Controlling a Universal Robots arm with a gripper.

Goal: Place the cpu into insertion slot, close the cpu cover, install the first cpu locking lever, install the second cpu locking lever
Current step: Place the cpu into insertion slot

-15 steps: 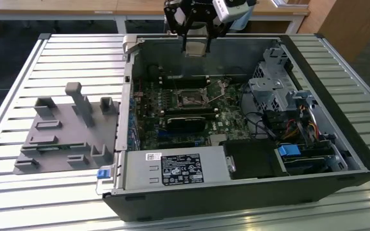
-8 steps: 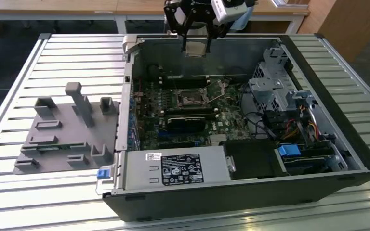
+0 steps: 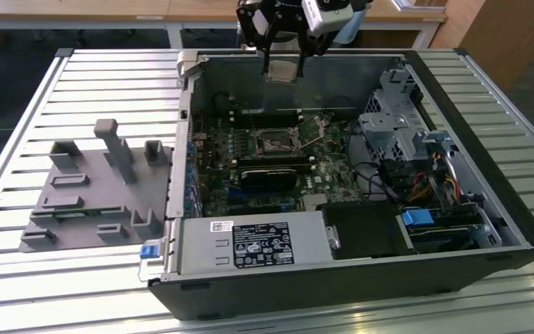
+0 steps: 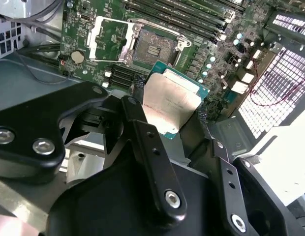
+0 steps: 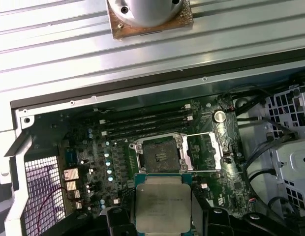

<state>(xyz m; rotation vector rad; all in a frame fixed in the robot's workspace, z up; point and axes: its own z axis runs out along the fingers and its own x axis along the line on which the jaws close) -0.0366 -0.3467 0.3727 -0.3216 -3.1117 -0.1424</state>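
Slatted table (image 3: 109, 76); end effector (image 3: 284, 68) clamps cpu (image 5: 163, 204), metal top facing wrist cameras.

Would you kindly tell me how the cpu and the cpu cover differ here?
The cpu is a solid plate; the cpu cover is an open frame with board showing through its window. The cpu is gripped in the end effector above the motherboard; the cpu cover lies flipped open beside the socket. Both are silvery and squarish.

A slatted metal table (image 3: 17, 104) bears an open computer case (image 3: 322, 292) and, just beside it, a grey moulded fixture (image 3: 72, 198).
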